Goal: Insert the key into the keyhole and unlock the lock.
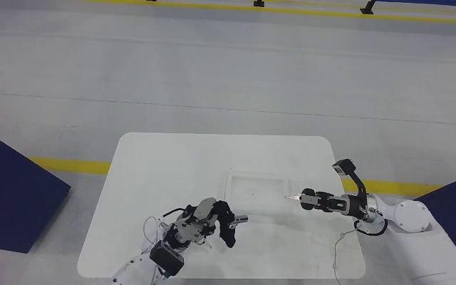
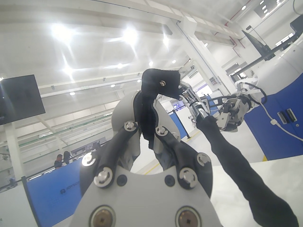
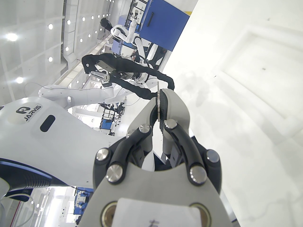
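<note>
Your right gripper [image 3: 159, 100] pinches the key [image 3: 157, 95], its blade pointing at the lock [image 3: 100, 75]. The lock sits well apart, clamped in your left gripper [image 1: 222, 217] near the table's [image 1: 178, 157] front edge.

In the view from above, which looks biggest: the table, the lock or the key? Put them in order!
1. The table, by far.
2 and 3. The lock and the key. Both look tiny and nearly alike, so I can't rank them.
</note>
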`<action>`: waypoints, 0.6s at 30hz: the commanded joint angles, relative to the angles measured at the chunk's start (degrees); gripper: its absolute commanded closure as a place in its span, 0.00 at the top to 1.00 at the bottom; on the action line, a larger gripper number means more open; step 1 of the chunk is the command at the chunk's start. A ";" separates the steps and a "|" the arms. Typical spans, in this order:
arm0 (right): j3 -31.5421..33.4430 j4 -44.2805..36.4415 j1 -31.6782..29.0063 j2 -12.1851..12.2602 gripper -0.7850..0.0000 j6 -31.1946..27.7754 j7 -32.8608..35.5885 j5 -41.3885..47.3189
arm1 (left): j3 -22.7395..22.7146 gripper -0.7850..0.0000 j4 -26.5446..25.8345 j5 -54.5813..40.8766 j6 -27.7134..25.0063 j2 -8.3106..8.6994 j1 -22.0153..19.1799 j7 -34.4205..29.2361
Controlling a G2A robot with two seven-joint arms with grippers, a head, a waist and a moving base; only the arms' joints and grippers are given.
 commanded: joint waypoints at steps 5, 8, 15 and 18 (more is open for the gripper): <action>0.00 0.00 0.00 0.00 0.00 0.00 0.00 0.00 | 1.37 0.00 2.83 -3.73 -3.85 -1.47 -1.10 3.36; 0.00 0.00 0.00 0.00 0.00 0.00 0.00 0.00 | 1.95 0.00 3.47 -6.09 -5.90 -2.18 -1.16 4.34; 0.00 0.00 0.00 0.00 0.00 0.00 0.00 0.00 | 2.93 0.00 4.79 -9.83 -9.45 -3.69 -1.30 5.99; 0.00 0.00 0.00 0.00 0.00 0.00 0.00 0.00 | 2.92 0.00 5.02 -10.04 -9.43 -3.92 -1.44 5.46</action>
